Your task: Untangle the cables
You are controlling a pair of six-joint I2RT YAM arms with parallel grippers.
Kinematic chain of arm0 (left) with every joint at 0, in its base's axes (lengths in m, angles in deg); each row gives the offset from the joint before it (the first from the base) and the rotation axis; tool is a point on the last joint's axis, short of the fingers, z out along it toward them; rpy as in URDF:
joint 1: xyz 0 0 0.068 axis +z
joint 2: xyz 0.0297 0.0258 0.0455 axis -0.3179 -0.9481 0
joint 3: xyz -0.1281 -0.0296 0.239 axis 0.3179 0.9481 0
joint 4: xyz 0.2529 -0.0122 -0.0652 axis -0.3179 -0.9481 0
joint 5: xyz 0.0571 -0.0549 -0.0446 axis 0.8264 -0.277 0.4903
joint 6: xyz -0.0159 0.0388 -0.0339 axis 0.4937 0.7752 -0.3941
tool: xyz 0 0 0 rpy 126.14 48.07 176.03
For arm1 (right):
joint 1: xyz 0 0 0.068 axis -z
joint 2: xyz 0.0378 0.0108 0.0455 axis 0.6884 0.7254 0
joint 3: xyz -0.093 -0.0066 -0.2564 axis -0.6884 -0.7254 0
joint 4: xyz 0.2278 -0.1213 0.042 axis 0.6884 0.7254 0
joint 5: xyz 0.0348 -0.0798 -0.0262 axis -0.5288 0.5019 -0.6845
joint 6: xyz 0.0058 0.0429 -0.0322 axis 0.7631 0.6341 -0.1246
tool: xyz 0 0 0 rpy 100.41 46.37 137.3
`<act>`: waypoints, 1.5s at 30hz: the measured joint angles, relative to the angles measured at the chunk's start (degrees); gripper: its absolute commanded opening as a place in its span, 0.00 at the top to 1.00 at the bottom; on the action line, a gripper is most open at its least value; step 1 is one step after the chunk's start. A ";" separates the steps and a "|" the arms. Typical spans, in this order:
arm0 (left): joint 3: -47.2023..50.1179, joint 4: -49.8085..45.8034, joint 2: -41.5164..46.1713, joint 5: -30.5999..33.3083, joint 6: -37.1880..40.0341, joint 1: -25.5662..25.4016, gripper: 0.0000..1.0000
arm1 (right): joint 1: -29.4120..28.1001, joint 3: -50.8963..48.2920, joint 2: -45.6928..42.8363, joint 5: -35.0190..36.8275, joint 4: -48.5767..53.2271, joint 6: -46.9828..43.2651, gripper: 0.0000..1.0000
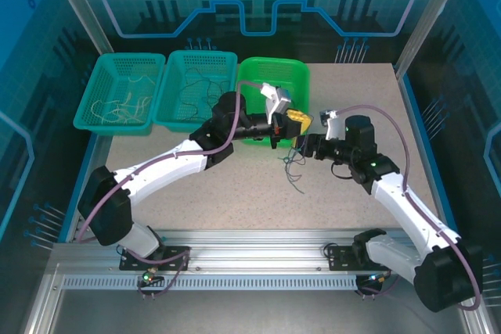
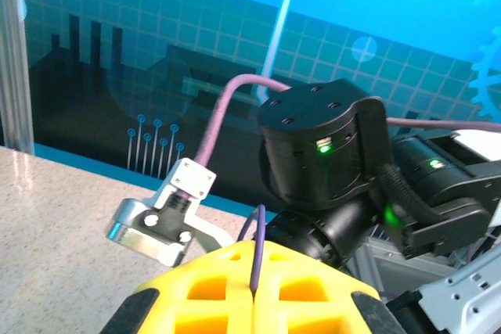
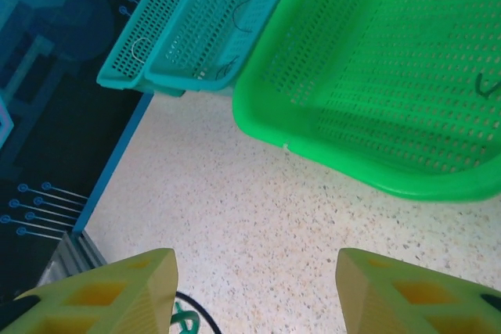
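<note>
Two arms point(image 1: 168, 163) bent inward, left claw point(image 2: 254, 303) clenched, seemingly pinching thin cable point(image 2: 257, 260), right claw point(image 3: 257, 287) spread open

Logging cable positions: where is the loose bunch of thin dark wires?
Top view, centre-right: the thin dark wires trail from the left end effector onto the speckled tabletop, in front of the green perforated plastic basket.

Right claw point(image 3: 257, 262) gapes over table point(image 3: 235, 209) beside green basket point(image 3: 376, 179).
</note>
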 measured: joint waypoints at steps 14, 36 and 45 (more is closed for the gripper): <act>-0.70 -7.10 0.02 3.58 3.15 0.00 1.00 | -1.07 -6.34 -18.18 19.39 5.22 -17.46 0.31; -0.70 -7.10 0.52 1.01 3.17 0.00 1.00 | -3.67 -4.90 -1.36 2.32 -8.39 -63.32 0.54; -0.66 -6.08 1.62 1.70 3.85 0.04 1.00 | -3.67 -5.49 -0.26 1.46 -15.89 -61.94 0.83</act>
